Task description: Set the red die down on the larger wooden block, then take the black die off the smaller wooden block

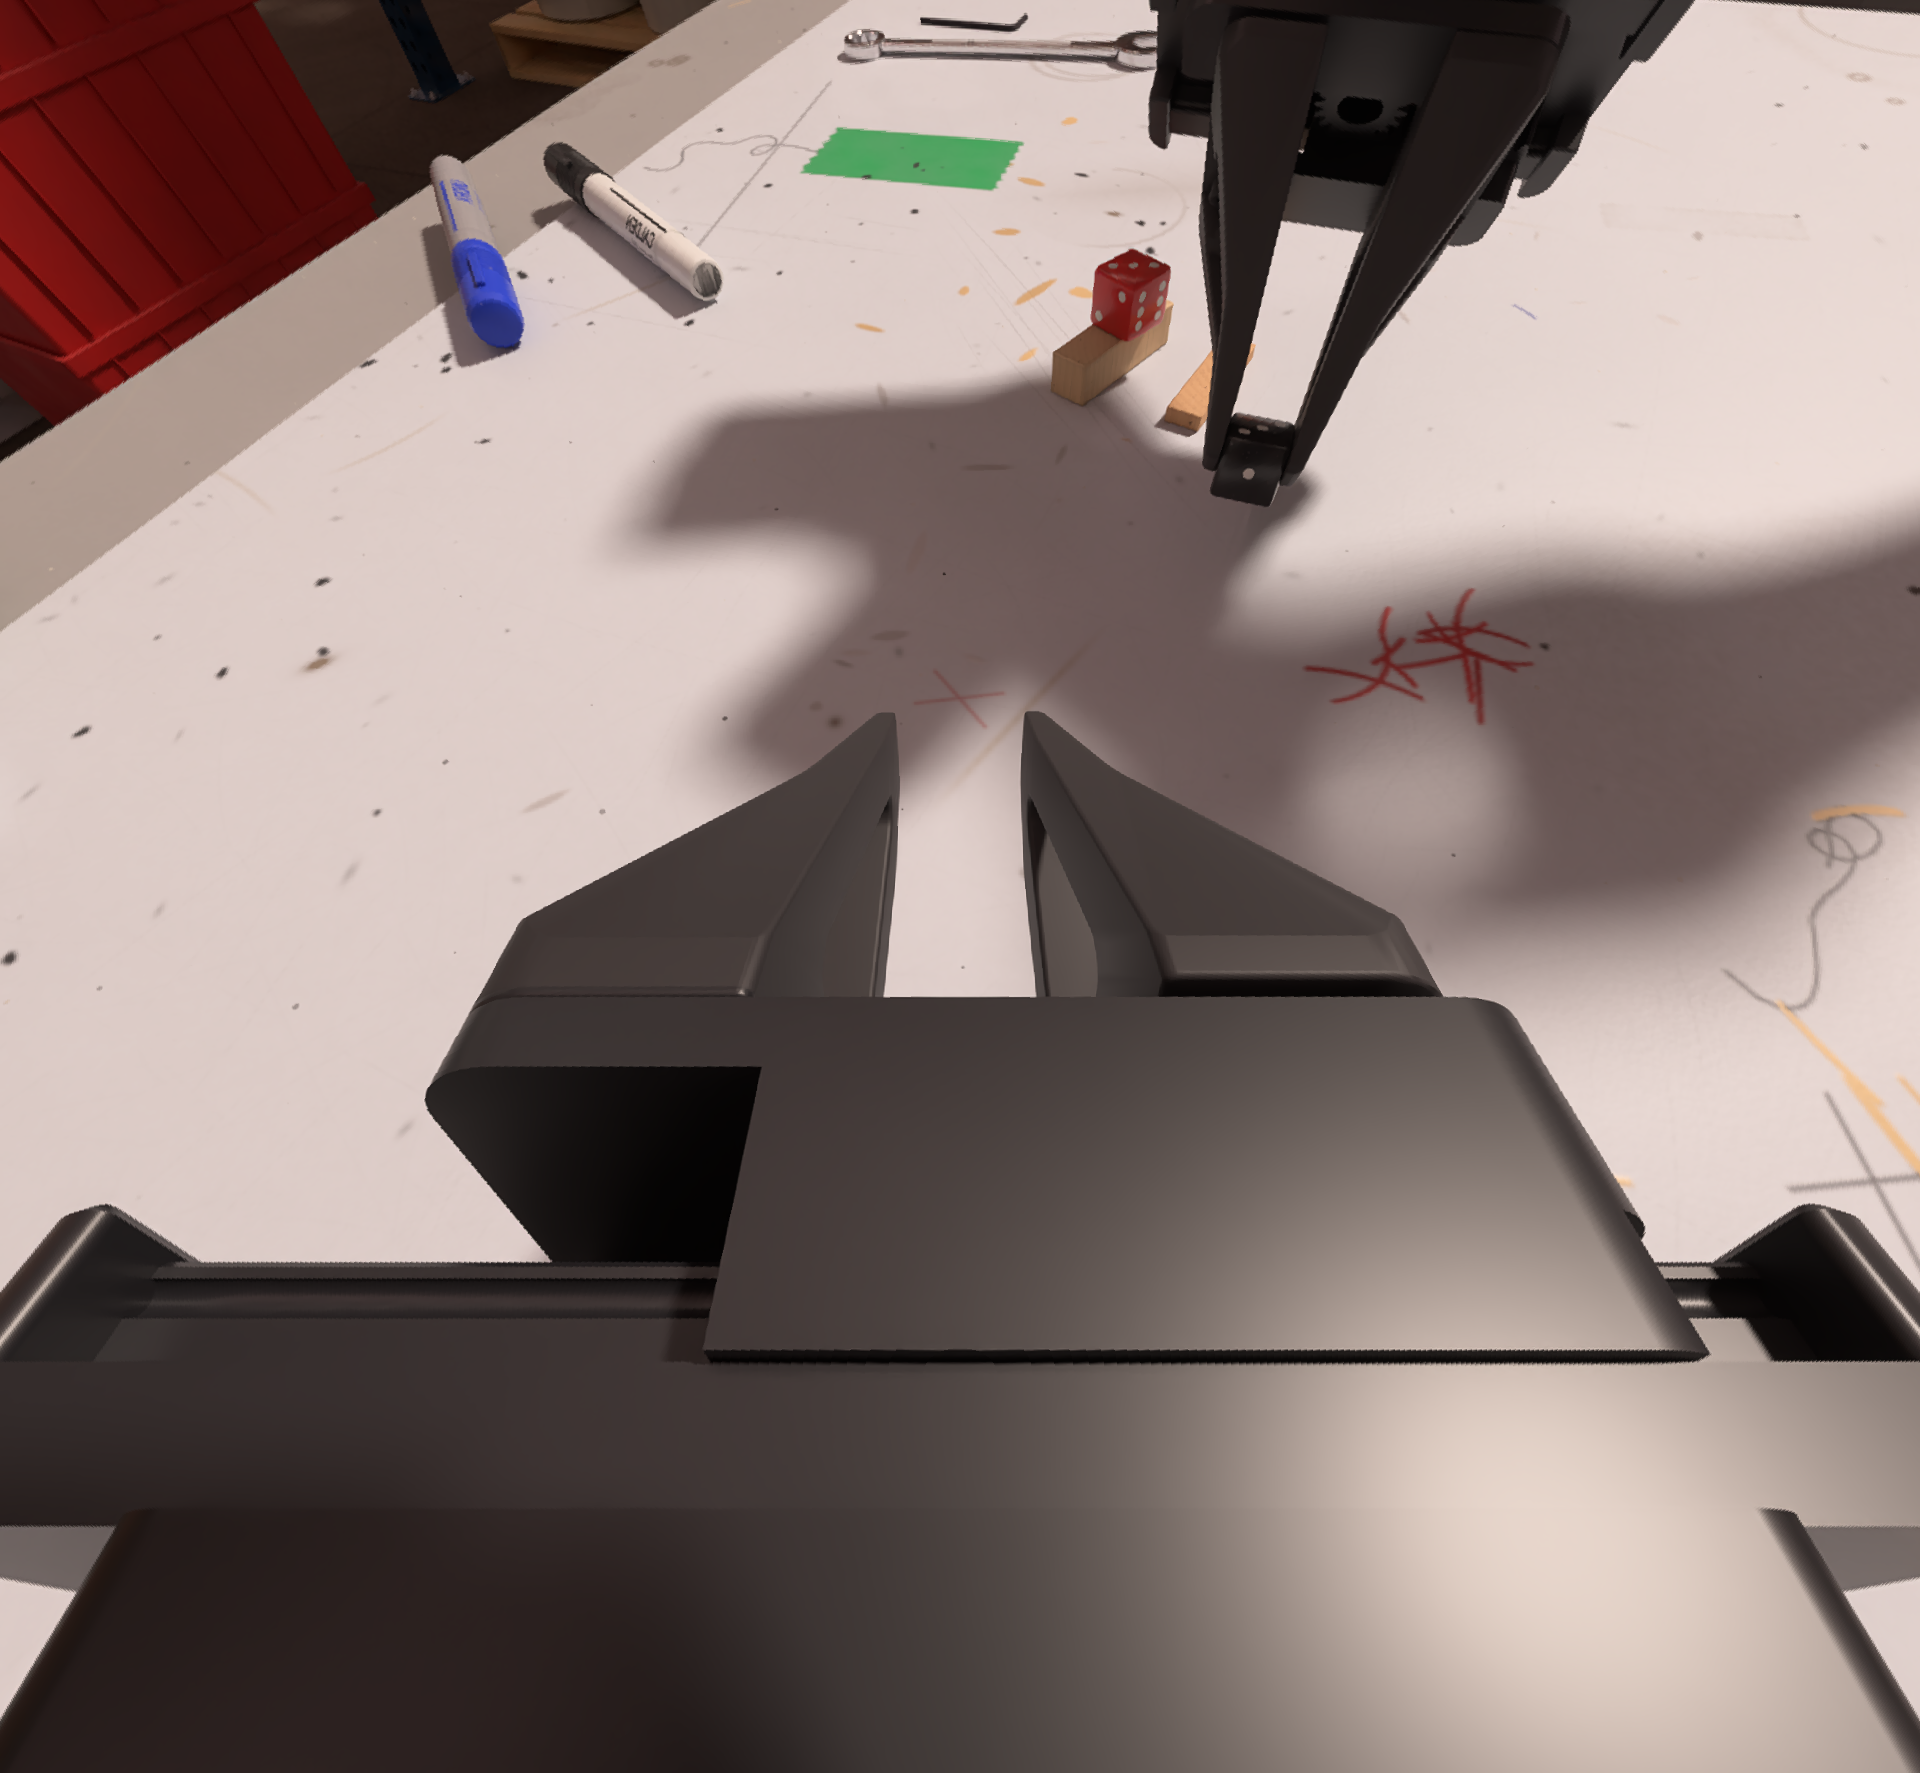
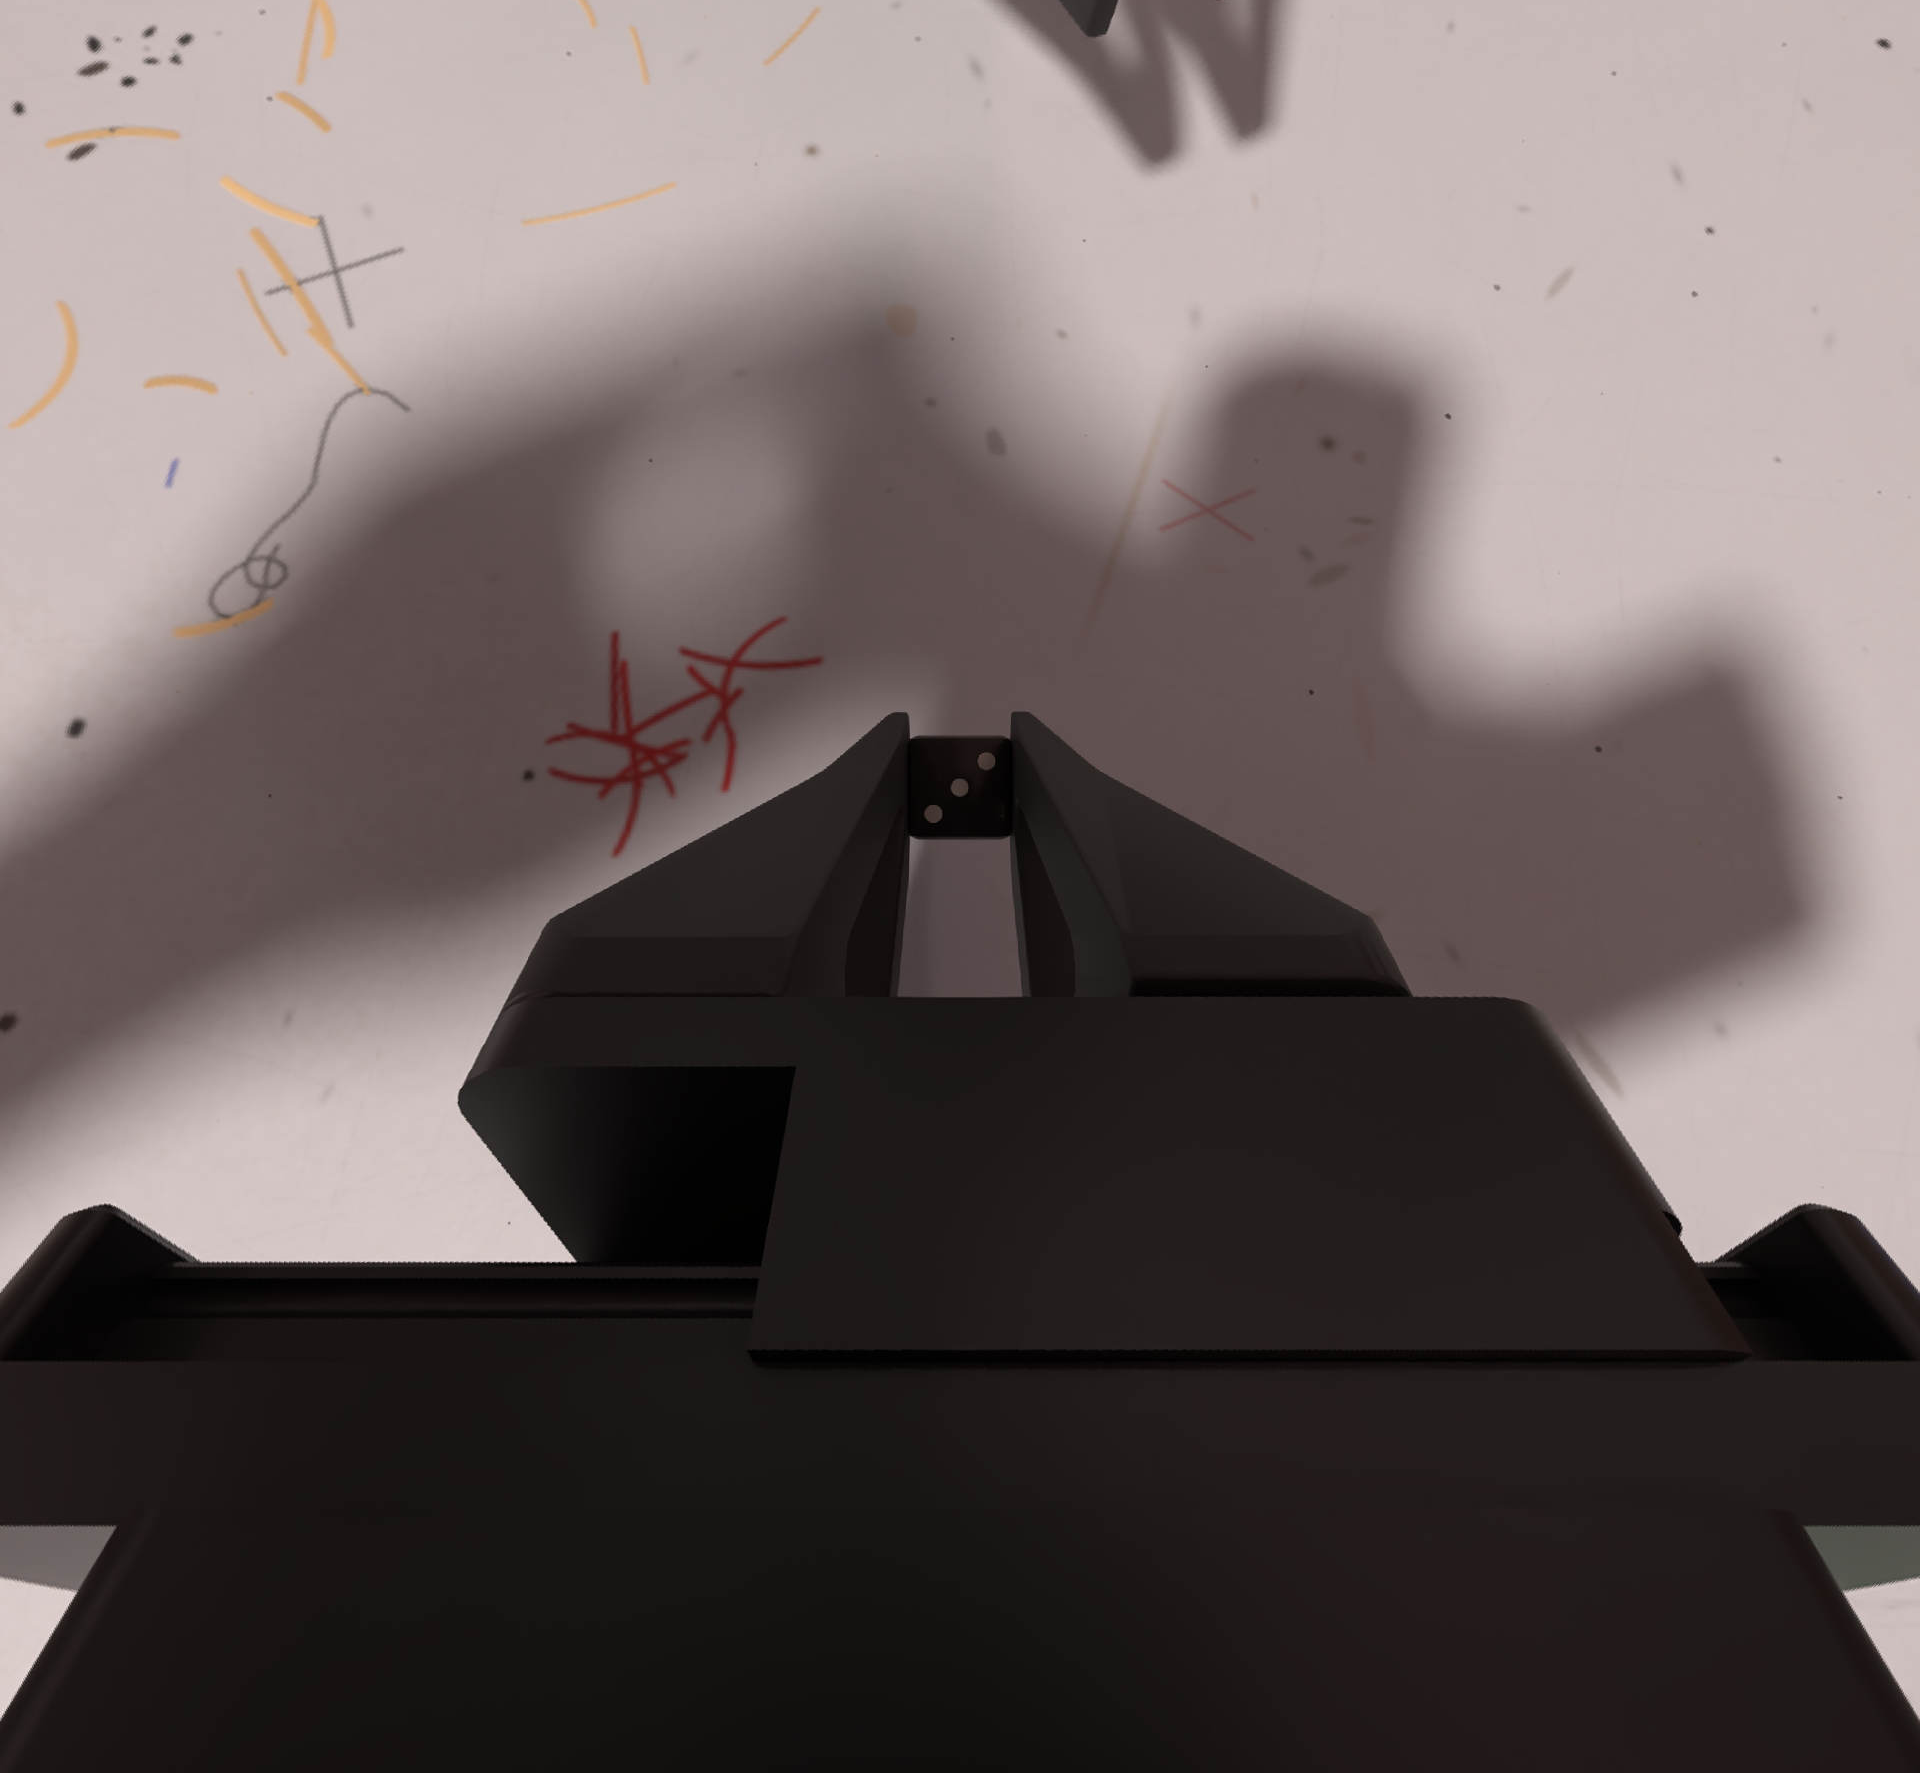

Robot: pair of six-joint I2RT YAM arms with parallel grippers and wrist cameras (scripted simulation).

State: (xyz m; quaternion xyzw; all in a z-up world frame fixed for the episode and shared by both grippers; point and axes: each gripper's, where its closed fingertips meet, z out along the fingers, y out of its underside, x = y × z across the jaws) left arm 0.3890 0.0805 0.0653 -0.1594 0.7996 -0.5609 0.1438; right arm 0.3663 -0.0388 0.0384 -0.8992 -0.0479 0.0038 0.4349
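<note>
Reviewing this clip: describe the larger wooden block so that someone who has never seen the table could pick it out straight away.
On the white table, look past the green patch toward the right gripper, which is holding the black die. Just beside its fingers lies the larger wooden block, a pale brick with the red die on top. The smaller wooden block next to it is thinner, more orange and bare.

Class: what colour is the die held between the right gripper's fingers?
Black with pale pips: the black die, clearest in the right wrist view.
</note>
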